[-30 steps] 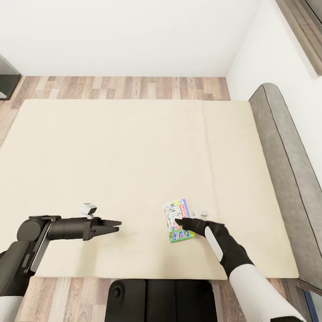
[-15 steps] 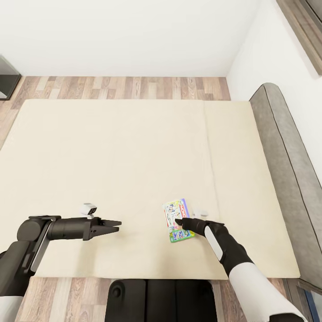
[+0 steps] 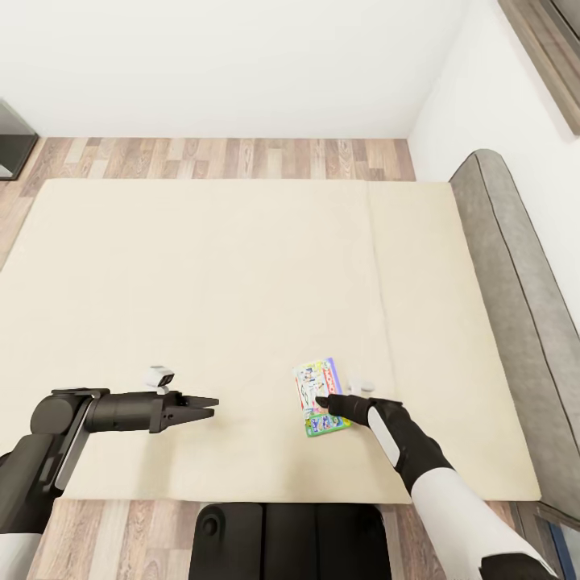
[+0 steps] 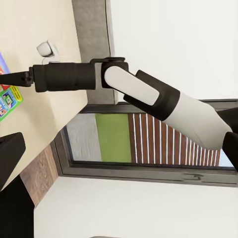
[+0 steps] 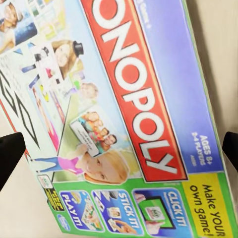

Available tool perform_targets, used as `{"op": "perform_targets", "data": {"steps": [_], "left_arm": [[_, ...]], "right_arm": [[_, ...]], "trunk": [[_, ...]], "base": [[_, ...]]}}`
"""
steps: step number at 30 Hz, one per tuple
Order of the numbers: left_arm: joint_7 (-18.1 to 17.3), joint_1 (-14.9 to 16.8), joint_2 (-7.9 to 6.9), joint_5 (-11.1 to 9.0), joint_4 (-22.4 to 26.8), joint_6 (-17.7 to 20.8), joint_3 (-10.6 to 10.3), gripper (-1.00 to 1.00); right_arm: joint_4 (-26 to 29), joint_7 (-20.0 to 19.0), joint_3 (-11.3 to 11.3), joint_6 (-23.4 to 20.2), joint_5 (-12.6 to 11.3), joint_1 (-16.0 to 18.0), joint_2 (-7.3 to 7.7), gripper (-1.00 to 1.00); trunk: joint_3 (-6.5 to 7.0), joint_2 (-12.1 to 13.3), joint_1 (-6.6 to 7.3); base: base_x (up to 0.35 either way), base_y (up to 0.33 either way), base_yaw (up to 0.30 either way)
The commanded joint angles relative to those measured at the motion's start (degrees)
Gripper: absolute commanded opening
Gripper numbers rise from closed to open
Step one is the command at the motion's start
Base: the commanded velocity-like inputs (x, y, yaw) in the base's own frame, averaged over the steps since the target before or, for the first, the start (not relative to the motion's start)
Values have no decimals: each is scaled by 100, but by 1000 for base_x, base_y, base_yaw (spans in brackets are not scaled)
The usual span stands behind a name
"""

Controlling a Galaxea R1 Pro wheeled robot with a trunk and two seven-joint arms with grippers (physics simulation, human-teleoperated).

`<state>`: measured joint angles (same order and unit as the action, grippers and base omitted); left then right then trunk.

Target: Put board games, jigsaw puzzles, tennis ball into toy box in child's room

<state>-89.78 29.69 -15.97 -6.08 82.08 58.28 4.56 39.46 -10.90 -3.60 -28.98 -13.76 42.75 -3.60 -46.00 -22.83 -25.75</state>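
Note:
A board game, a Monopoly box in white, green and blue, lies flat on the bed near its front edge. My right gripper is right over the box and open. In the right wrist view the box lies between the two black fingertips, which stand at opposite edges of the picture. The left wrist view catches the right gripper tip above the box. My left gripper hovers over bare mattress to the left of the box, open and empty.
The grey headboard runs along the bed's right side against the white wall. Wood-plank floor lies beyond the bed, with dark furniture at the far left. My base stands at the bed's near edge.
The right forearm has shifted very slightly; its gripper stays over the box. The left arm has not moved.

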Motion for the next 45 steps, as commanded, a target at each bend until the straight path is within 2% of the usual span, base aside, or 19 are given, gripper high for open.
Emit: {"op": "perform_targets", "data": {"steps": [1, 45], "left_arm": [[-22, 2, -2, 2, 1, 61, -1, 100], [-22, 2, -2, -3, -5, 61, 1, 100]], "right_arm": [[0, -1, -1, -29, -12, 4, 0, 100], [-43, 29, -6, -29, 5, 13, -25, 100]], "trunk": [[-6, -9, -3], [-6, -9, -3]], "base": [[0, 63, 0], [0, 43, 0]]}}
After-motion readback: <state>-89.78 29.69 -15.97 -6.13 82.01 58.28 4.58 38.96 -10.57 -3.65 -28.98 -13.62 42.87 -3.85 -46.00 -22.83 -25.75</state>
